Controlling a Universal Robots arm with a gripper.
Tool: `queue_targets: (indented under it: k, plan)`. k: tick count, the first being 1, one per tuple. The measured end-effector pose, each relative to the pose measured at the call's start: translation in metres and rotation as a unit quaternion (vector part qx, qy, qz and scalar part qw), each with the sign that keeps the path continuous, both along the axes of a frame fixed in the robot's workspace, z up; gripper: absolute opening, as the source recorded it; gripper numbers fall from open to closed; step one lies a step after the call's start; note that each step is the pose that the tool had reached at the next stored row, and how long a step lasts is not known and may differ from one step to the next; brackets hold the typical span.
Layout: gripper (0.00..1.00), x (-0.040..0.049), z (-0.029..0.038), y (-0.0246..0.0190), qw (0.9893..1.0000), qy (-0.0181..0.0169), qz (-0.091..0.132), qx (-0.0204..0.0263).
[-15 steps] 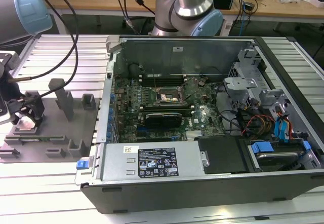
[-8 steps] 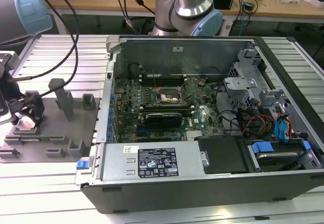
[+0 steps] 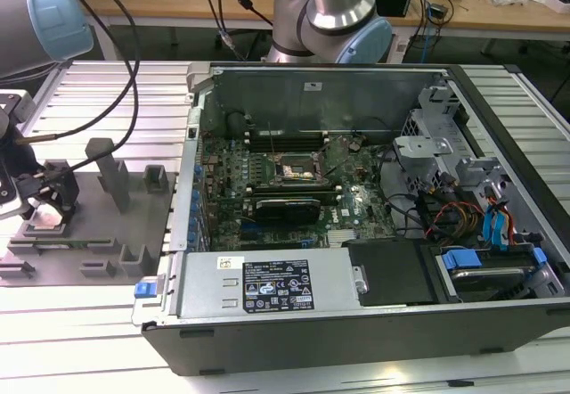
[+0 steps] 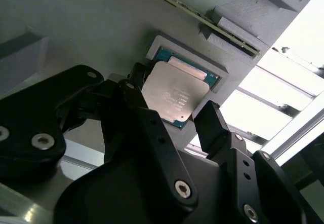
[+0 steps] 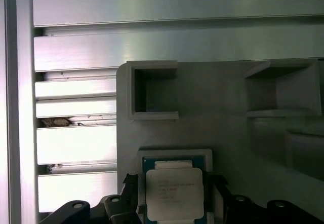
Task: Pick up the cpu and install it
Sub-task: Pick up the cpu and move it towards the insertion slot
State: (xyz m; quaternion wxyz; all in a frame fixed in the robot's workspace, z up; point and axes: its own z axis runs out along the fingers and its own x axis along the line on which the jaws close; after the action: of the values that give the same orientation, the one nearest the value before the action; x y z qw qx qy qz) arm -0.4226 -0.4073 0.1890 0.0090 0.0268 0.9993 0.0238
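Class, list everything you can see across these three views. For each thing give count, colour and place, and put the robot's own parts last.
cpu: one, silvery top on a green board, seated in a recess of the fixture plate.
fixture plate: one, grey, with raised blocks, on the table at the exterior view's left.
computer case: one, dark grey, lying open beside the plate.
socket frame: one, dark, metal-rimmed, on the board inside the case.
table: one, silver, slatted, under everything.
arms: two, silver with pale blue joints, one behind the case, one over the plate.
gripper: one, black, over the plate, fingers open either side of the cpu.
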Motion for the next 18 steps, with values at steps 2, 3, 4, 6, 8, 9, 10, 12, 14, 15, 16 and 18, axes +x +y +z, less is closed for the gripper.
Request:
queue_targets:
  k: [2,3,4,6,8,9,10,12,14,15,16,18]
  plan:
    - [0.66,0.0001,0.0,0.0,1.0,0.0,0.0,0.0]
    - [0.66,0.0001,0.0,0.0,1.0,0.0,0.0,0.0]
    - [0.66,0.0001,0.0,0.0,1.0,0.0,0.0,0.0]
    - [0.58,0.0002,0.0001,0.0,1.0,0.0,0.0,0.0]
    - [0.55,0.0002,0.0,0.0,1.0,0.0,0.0,0.0]
    - [0.55,0.0002,0.0,0.0,1.0,0.0,0.0,0.0]
    - [0.55,0.0002,0.0,0.0,1.0,0.0,0.0,0.0]
    - [0.55,0.0003,0.0,0.0,1.0,0.0,0.0,0.0]
    - [0.55,0.0004,0.0009,0.0001,1.0,0.0,0.0,0.0]
    - [0.55,0.0004,0.0023,0.0,1.0,0.0,0.0,0.0]
    - [0.55,0.0004,0.006,0.0,1.0,0.0,0.0,0.0]
    - [0.55,0.0003,0.0123,0.0,1.0,0.0,0.0,0.0]
